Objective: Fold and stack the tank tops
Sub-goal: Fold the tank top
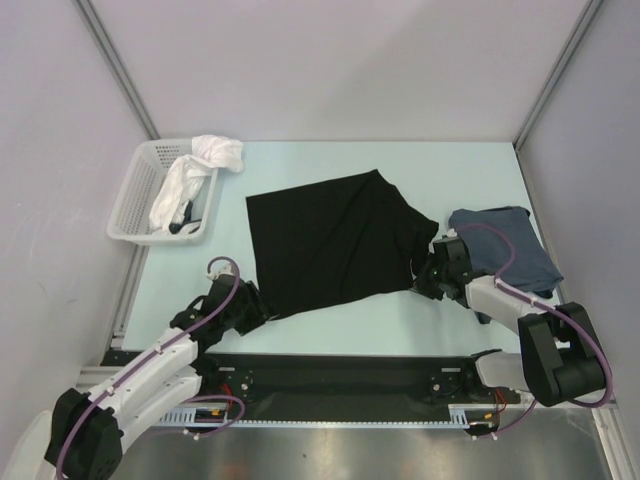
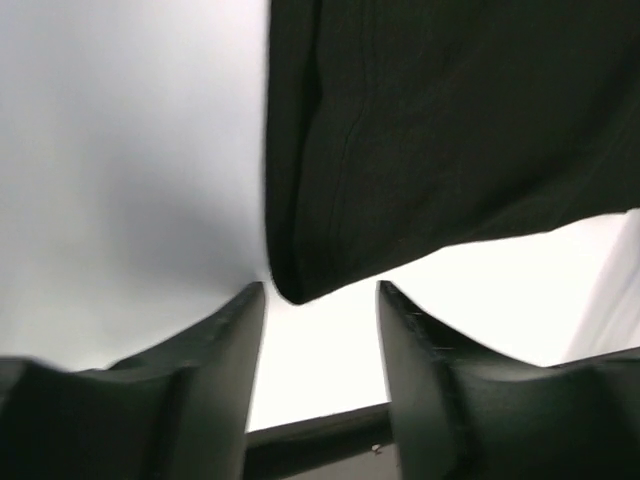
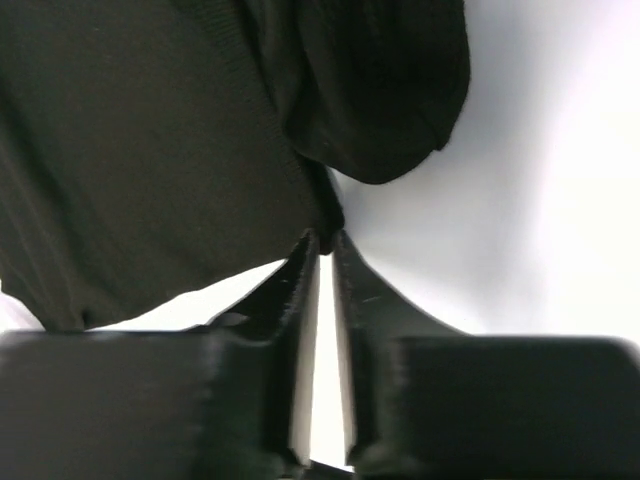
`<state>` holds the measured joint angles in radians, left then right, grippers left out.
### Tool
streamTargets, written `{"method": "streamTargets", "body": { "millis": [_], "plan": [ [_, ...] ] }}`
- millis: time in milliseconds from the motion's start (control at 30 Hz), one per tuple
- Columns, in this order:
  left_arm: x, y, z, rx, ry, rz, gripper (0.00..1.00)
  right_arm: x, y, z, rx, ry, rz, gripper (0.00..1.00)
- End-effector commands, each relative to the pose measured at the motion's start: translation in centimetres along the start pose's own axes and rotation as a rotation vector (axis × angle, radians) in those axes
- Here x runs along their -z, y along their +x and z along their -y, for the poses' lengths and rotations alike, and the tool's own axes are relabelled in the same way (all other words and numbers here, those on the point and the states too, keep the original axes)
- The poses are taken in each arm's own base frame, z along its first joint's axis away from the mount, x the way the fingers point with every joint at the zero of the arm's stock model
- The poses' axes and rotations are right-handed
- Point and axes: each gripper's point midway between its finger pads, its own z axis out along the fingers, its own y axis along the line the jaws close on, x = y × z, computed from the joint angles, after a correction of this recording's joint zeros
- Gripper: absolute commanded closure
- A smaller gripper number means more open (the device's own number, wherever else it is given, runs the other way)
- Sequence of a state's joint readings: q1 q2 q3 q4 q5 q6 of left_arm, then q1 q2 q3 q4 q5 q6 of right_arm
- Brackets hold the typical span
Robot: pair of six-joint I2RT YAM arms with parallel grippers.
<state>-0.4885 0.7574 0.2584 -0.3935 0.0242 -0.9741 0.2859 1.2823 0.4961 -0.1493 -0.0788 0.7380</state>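
**Flanking the black top: left claw wide, right claw pinched**

A white basket [image 1: 128, 205] sits at the table's [image 1: 400, 320] far left with a white cloth [image 1: 205, 160] draped over its rim.

Next comes the left claw [image 1: 258, 306], low at the near left corner of the black top [image 1: 330, 240]. Its wrist view shows the fingers [image 2: 225, 350] standing well apart. The corner of the cloth hangs just ahead of the gap and neither finger touches it.

The black top lies spread flat across the middle of the table, turned at a slant.

At its right edge, near a strap, sits the right claw [image 1: 422, 280]. In its wrist view the fingers [image 3: 290, 300] are drawn narrow, with only a slit between them. A small fold of black fabric is nipped at the tips.

Farthest right, the blue top [image 1: 505, 250] lies folded in a compact rectangle, just beside the black top but apart from it. The right arm crosses its near edge.
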Motion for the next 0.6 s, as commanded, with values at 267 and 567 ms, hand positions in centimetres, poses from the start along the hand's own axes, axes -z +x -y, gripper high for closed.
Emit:
{"method": "streamTargets", "body": {
  "millis": [267,567],
  "plan": [
    [-0.6,1.0,-3.1,0.05,-0.163,0.001,0.58,0.2,0.0,0.6,-0.009,0.028,0.039,1.0],
    [-1.7,-1.6,-1.7,0.029,-0.136,0.109,1.0,0.6,0.5,0.8,0.018,0.045,0.033,1.0]
  ]
}}
